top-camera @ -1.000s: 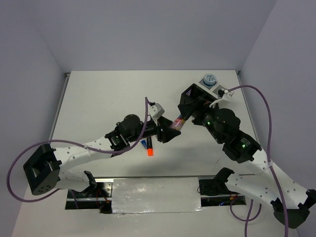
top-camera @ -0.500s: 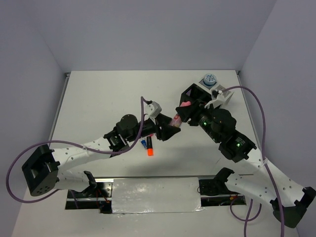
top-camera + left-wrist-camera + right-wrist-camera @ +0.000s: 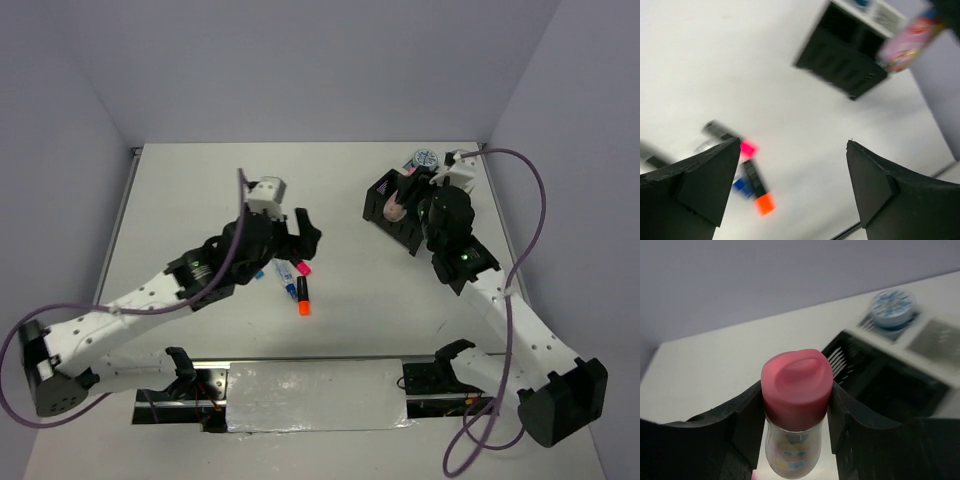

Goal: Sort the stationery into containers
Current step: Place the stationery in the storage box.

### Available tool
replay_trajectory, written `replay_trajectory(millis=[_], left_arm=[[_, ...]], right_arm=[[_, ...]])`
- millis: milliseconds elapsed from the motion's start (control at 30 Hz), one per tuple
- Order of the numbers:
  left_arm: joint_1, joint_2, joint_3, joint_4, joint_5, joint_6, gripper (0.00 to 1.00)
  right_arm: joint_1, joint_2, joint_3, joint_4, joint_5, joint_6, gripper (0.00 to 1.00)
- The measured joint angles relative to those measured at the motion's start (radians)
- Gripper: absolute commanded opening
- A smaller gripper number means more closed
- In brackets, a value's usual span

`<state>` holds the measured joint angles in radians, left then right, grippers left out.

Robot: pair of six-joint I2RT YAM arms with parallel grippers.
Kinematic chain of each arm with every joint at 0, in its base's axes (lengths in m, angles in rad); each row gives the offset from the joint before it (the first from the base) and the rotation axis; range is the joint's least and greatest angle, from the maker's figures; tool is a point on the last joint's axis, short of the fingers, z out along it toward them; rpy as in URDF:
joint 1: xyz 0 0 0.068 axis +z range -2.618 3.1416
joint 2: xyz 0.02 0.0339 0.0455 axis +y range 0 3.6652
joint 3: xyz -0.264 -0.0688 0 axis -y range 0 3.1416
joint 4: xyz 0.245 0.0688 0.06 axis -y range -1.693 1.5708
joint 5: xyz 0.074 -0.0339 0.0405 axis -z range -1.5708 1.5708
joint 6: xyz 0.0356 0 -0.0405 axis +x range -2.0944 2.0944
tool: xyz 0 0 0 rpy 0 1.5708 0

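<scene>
One pink capsule (image 3: 796,390) is clamped in the right jaws just over the black organiser (image 3: 383,205); lowering and releasing it into a compartment seems next. The left jaws gape empty above the highlighters (image 3: 300,295) on the counter (image 3: 200,190).

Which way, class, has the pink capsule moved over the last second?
Yes. The pink capsule moved right and upward in the top view, from beside the black organiser to over it.

Black organiser (image 3: 840,64) (left wrist view) looks motion-blurred.
</scene>
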<state>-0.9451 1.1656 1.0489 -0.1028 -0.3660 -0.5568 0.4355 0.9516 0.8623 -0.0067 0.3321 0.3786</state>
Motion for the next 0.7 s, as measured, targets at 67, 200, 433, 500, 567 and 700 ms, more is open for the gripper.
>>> replay_trajectory(millis=[67,200,433,500,567,700], left_arm=[[0.006,-0.082,0.029,-0.190,-0.121,-0.074,0.99],[0.008,-0.272,0.055,-0.474,-0.244,-0.114,0.99],[0.008,-0.528,0.030,-0.698,-0.311,-0.055,0.99],[0.008,-0.583,-0.027,-0.694,-0.280,-0.017,0.99],[0.008,-0.614,-0.085,-0.690,-0.250,0.012,0.99],[0.008,-0.639,-0.184,-0.670,-0.197,0.058,0.99]], right_arm=[[-0.065,0.058,0.002,0.071,0.091,-0.069,0.00],[-0.180,0.214,0.033,0.169,0.205,-0.164,0.00],[-0.300,0.455,0.102,0.315,0.254,-0.332,0.00],[-0.325,0.496,0.131,0.338,0.248,-0.355,0.00],[-0.358,0.518,0.148,0.358,0.230,-0.362,0.00],[-0.416,0.547,0.179,0.367,0.193,-0.361,0.00]])
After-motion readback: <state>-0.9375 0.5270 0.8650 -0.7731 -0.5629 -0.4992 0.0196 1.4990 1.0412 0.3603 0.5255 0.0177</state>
